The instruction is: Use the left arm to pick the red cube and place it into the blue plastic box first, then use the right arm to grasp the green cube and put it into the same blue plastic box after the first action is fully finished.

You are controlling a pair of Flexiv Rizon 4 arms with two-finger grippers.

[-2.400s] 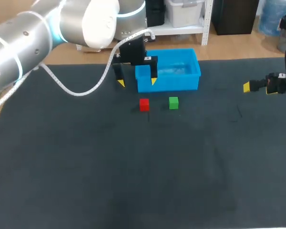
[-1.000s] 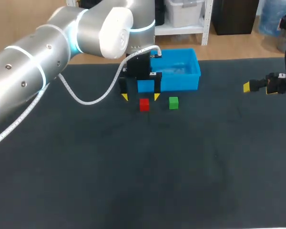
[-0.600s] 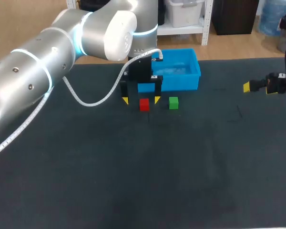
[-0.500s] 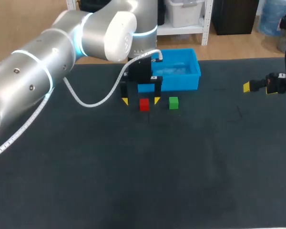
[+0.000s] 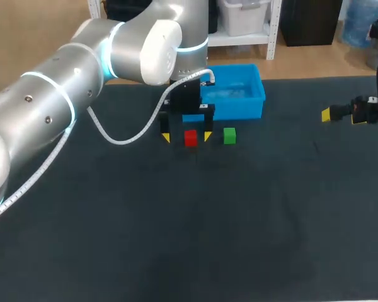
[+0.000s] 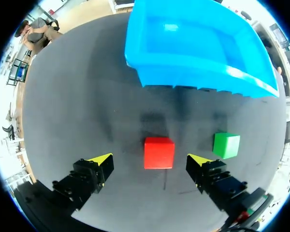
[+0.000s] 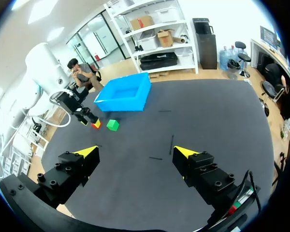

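Red cube (image 6: 159, 152): a small matte block with crisp edges. It sits flat on the desk (image 5: 176, 239), right between the fingers of my left gripper (image 6: 151, 160), with a gap on either side.
Left gripper: spread wide and holding nothing. Its yellow wedge-shaped tips flank the red cube without touching it.
Green cube (image 6: 226, 145): same shape and matte finish as the red one. It lies just beyond the outer side of one left gripper finger, apart from the red cube.
Blue plastic box (image 6: 183, 75): a glossy, open-topped rectangular tub with smooth walls and a thick rim. It stands ahead of my left gripper, just past both cubes.
Right gripper (image 7: 136, 151): spread wide and holding nothing. Both cubes and the box lie far ahead of it.
Desk: covered in a dark, matte surface, with a few short faint marks ahead of my right gripper.
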